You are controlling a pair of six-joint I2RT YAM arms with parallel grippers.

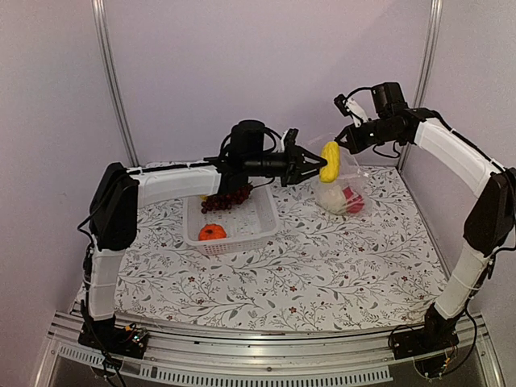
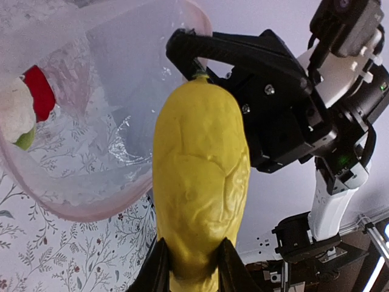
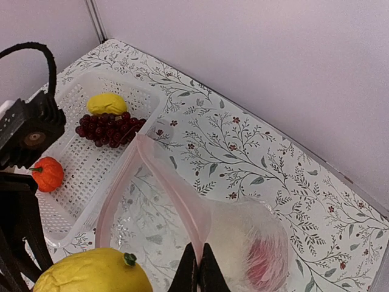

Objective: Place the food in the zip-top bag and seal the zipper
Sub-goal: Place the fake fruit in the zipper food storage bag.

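My left gripper (image 1: 317,165) is shut on the yellow pepper (image 1: 329,161), holding it upright in the air at the open mouth of the zip-top bag (image 1: 348,173). In the left wrist view the yellow pepper sits between my fingers, beside the bag (image 2: 91,128). My right gripper (image 3: 199,271) is shut on the bag's zipper (image 3: 167,176) and holds the mouth up and open. Inside the bag lie the white cauliflower (image 3: 234,240) and the red pepper (image 3: 267,261). The dark red grapes (image 3: 109,128), the yellow lemon (image 3: 106,102) and the orange tomato (image 3: 47,173) lie in the basket.
The white slotted basket (image 1: 262,230) stands left of the bag on the flowered tablecloth (image 1: 322,266). The left arm reaches across above the basket. Walls close the back and right sides, with metal posts (image 1: 113,81) at the corners.
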